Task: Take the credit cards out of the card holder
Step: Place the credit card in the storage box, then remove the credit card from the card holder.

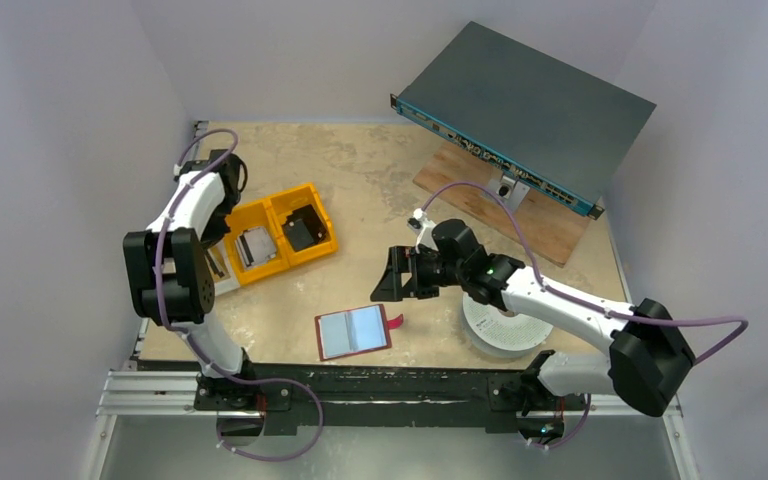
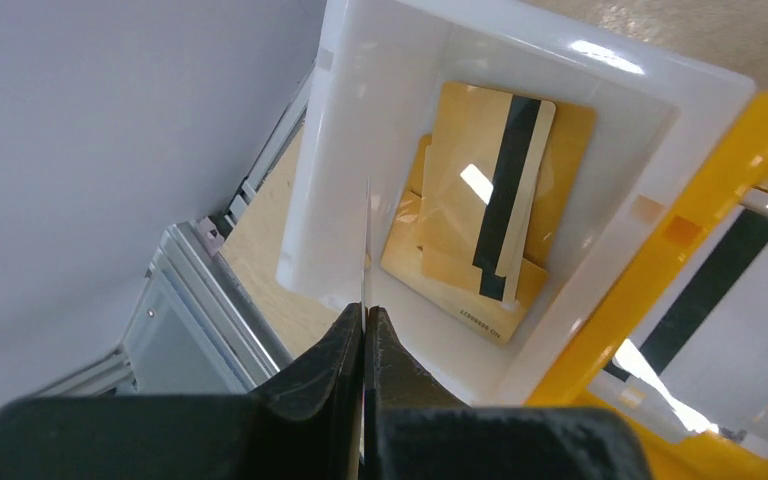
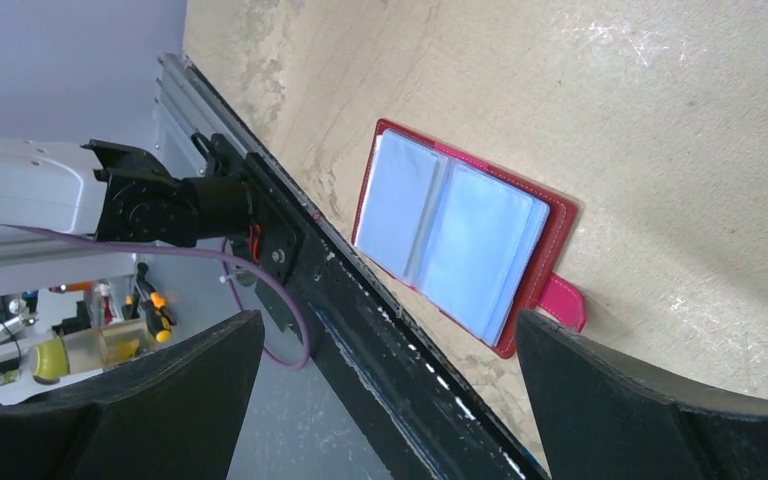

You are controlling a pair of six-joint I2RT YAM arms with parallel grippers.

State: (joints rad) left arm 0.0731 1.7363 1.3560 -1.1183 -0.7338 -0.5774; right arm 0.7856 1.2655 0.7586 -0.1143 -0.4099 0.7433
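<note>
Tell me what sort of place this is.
Probably a robotics lab test cell: plain pale walls box in a scuffed wooden table, two arms bolt to a rail, and a rack-mount network switch tilts above a board.

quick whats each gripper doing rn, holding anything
Left gripper: closed on a thin card, seen edge-on.
Right gripper: open, holding nothing.

Nothing legible anywhere. Only a faint line of tiny print near the lower edge of a golden-yellow credit card [image 2: 440,285] in the white bin [image 2: 360,150], too small to read; likewise specks of print on the pale credit card [image 2: 750,320] in the yellow bin [image 2: 660,270].
</note>
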